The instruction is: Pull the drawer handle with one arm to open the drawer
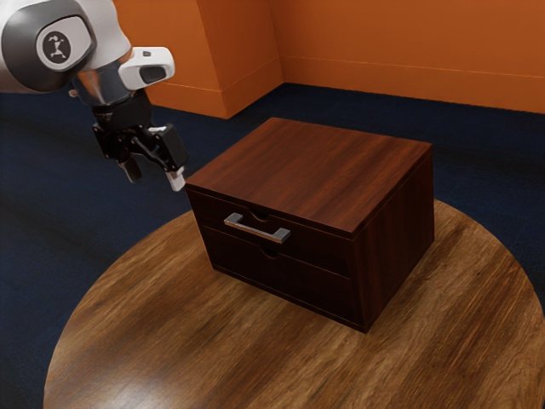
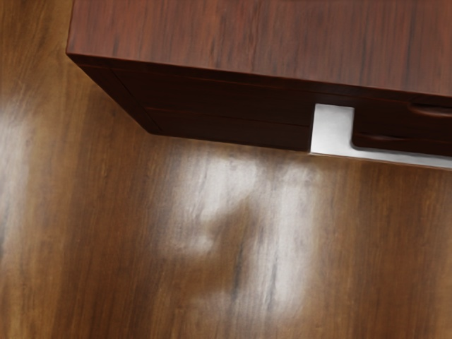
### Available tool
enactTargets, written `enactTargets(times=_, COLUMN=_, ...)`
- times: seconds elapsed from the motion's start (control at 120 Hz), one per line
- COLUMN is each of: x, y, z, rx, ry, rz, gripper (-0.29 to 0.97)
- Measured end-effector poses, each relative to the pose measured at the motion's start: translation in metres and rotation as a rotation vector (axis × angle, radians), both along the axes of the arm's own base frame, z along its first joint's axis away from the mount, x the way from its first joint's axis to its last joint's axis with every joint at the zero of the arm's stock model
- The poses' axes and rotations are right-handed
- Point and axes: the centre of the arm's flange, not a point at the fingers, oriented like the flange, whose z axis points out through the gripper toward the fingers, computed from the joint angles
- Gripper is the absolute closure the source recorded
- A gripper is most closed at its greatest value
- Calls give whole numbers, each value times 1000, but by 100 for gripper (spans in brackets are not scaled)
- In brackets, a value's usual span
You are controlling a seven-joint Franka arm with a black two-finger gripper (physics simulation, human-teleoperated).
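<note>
- An orange-walled room with a dark blue floor. A round wooden surface carries a dark wood cabinet.
- The drawer is the upper of two and, as far as I can tell, sits shut and flush with the cabinet front. Its silver handle is a bar across that front, toward the exterior view's left.
- The pincer hangs released, fingers spread and empty. It is above the surface, near the cabinet's front corner, higher than the handle and apart from it.
- To do the step well, I judge the approach comes first:
  - Drop to the bar's height and line the fingers up to straddle it, one above and one below.
  - Push in until the bar sits deep between them, then clench.
  - Pull straight out, square to the cabinet front. A slanted pull could jam the drawer or drag the whole cabinet.
- Hard to make out:
  - In the wrist view the handle is cut off at the frame edge, so its far end is unseen.
  - The gap behind the bar is lost in shadow.
  - I cannot tell whether the lower drawer has a grip beyond a small notch.
</note>
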Motion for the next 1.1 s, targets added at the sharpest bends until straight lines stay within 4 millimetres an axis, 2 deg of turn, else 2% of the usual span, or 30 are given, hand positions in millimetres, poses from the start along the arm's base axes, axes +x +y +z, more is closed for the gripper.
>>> enactTargets(times=0.175, x=1, y=-7, z=4, rx=-33, ry=-14, rz=-14, gripper=0)
enactTargets(times=0.25, x=-3, y=-12, z=35, rx=-21, ry=-79, rz=-42, gripper=0)
enactTargets(times=0.308, x=-12, y=-17, z=76, rx=4, ry=-163, rz=-105, gripper=0)
enactTargets(times=0.375, x=-24, y=-28, z=107, rx=33, ry=-228, rz=-225, gripper=0)
enactTargets(times=0.433, x=-35, y=-53, z=127, rx=64, ry=-267, rz=-393, gripper=0)
enactTargets(times=0.542, x=-43, y=-143, z=138, rx=88, ry=-294, rz=-824, gripper=0)
enactTargets(times=0.583, x=-54, y=-157, z=150, rx=99, ry=-324, rz=-933, gripper=0)
enactTargets(times=0.625, x=-62, y=-156, z=158, rx=106, ry=-345, rz=-1001, gripper=0)
enactTargets(times=0.683, x=-62, y=-144, z=158, rx=111, ry=-348, rz=-1066, gripper=0)
enactTargets(times=0.75, x=-50, y=-133, z=144, rx=112, ry=-319, rz=-1119, gripper=0)
enactTargets(times=0.817, x=-24, y=-132, z=117, rx=100, ry=-270, rz=-1185, gripper=0)
enactTargets(times=0.917, x=-13, y=-132, z=105, rx=118, ry=-250, rz=-1273, gripper=0)
enactTargets(times=0.967, x=-14, y=-131, z=98, rx=133, ry=-245, rz=-1312, gripper=0)
enactTargets(times=1.042, x=-31, y=-128, z=81, rx=162, ry=-251, rz=-1360, gripper=2)
enactTargets(times=1.1, x=-33, y=-120, z=67, rx=187, ry=-264, rz=-1384, gripper=3)
